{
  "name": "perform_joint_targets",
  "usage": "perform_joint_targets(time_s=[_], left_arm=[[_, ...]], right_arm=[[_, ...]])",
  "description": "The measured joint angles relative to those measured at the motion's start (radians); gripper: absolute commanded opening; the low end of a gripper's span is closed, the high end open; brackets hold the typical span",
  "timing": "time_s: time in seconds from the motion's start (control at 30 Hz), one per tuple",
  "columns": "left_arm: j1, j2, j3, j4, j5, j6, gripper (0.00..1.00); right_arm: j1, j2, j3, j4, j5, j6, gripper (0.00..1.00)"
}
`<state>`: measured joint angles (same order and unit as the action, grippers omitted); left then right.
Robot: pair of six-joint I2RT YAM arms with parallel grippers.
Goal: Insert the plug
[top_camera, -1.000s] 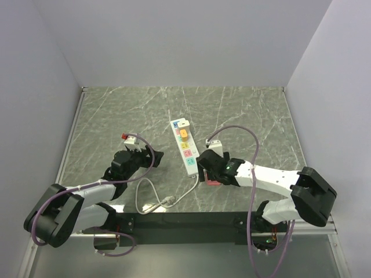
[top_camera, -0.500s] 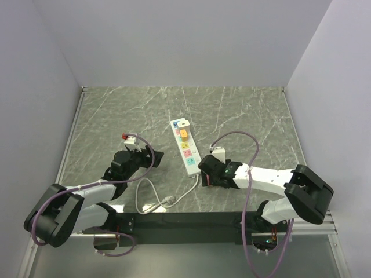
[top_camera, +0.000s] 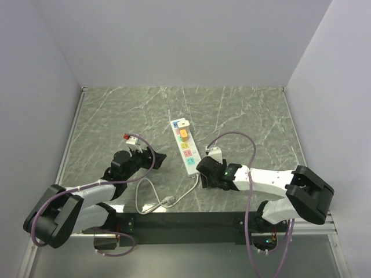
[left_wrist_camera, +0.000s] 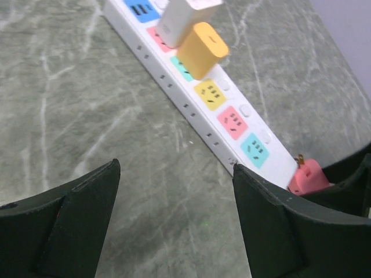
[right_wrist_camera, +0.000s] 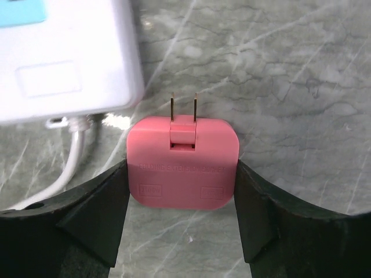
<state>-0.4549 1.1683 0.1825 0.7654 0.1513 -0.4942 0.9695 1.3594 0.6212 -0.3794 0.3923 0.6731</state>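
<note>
A white power strip (top_camera: pixel 186 148) with coloured sockets lies mid-table; it also shows in the left wrist view (left_wrist_camera: pixel 232 124) and the right wrist view (right_wrist_camera: pixel 64 52). A pink plug (right_wrist_camera: pixel 182 162) lies flat on the marble just beyond the strip's cable end, with its two prongs pointing away from me. My right gripper (right_wrist_camera: pixel 181 169) is shut on it, with a finger against each side. In the top view the right gripper (top_camera: pixel 204 175) covers the plug. My left gripper (top_camera: pixel 155 156) is open and empty, low over the table to the left of the strip (left_wrist_camera: pixel 174 168).
An orange adapter (left_wrist_camera: pixel 202 49) and a white adapter (left_wrist_camera: pixel 185 17) are plugged in at the strip's far end. The strip's white cable (top_camera: pixel 153 197) loops toward the near edge between the arms. Grey walls enclose the table on three sides.
My right gripper has moved down over the pink plug, which showed beside it before and is now between its fingers. The left arm has barely shifted.
</note>
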Motion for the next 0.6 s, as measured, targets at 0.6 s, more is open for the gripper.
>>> perform_joint_targets(time_s=[0.6], left_arm=[[-0.141,-0.005,0.031,0.039,0.372,-0.105,0.83]], right_arm=[[0.277,-0.026,0.133,0.177,0.047,-0.428,0.3]])
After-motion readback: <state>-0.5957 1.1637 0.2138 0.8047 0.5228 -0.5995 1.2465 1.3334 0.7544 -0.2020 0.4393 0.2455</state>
